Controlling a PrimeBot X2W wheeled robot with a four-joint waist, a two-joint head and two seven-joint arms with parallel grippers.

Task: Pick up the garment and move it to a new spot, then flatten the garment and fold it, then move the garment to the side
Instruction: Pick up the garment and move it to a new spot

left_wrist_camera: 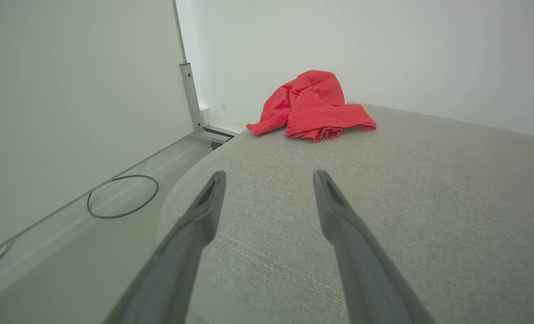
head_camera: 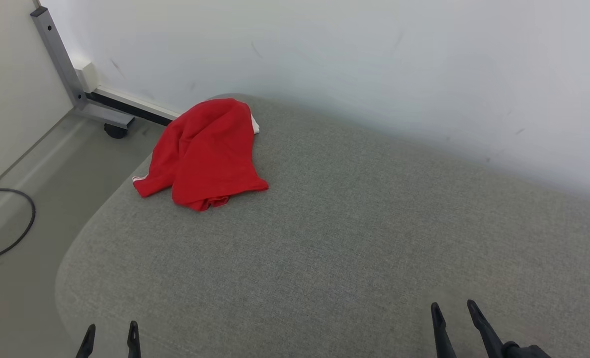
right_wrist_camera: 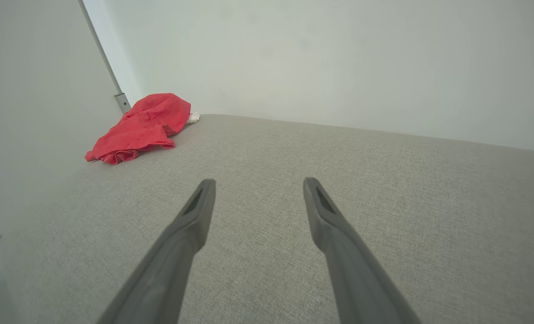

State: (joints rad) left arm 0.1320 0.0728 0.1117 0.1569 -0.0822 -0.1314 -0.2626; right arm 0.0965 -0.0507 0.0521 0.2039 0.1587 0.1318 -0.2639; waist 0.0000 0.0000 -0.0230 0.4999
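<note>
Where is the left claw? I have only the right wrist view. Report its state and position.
Observer: The left claw is open and empty, at the near left edge of the grey cushion, well short of the red garment.
Operator: Report what is beside the cushion on that side.
Observer: A black cable lies in a loop on the floor, left of the cushion.
Operator: Check beyond the garment.
Observer: The grey metal frame stands on a black caster, just past the cushion's far left corner.
</note>
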